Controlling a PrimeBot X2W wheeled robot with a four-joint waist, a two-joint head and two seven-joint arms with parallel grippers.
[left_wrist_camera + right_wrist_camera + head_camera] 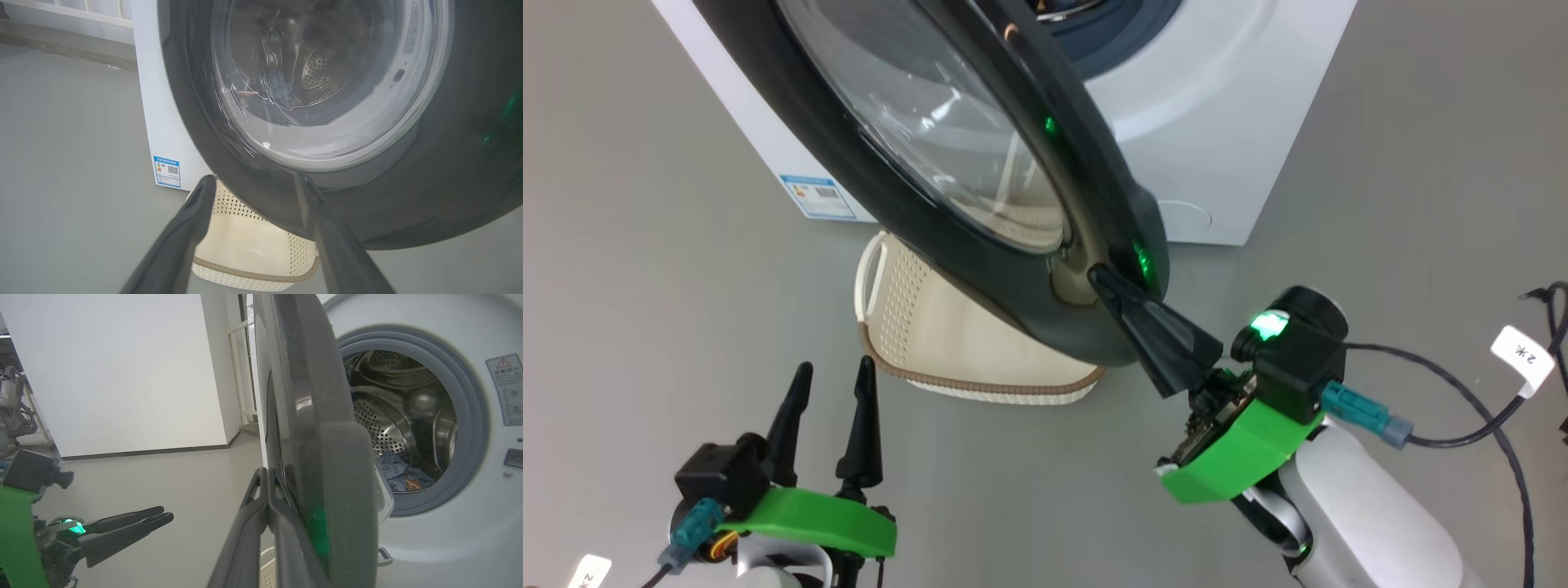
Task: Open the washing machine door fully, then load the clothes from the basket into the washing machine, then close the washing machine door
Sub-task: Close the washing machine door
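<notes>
Closed right pincer (1097, 276) against door (849, 163), clothes (398, 474) inside

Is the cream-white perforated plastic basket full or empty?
Empty where visible: the basket shows a bare inside; the glossy black round door hides part. The light blue garment lies in the steel drum.

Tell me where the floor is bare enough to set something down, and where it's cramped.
Bare grey floor lies left of the basket and washing machine, and between the left gripper and right gripper. Crowded: the basket sits under the open washing machine door, the right gripper is at its edge, and a cable crosses the far right.
</notes>
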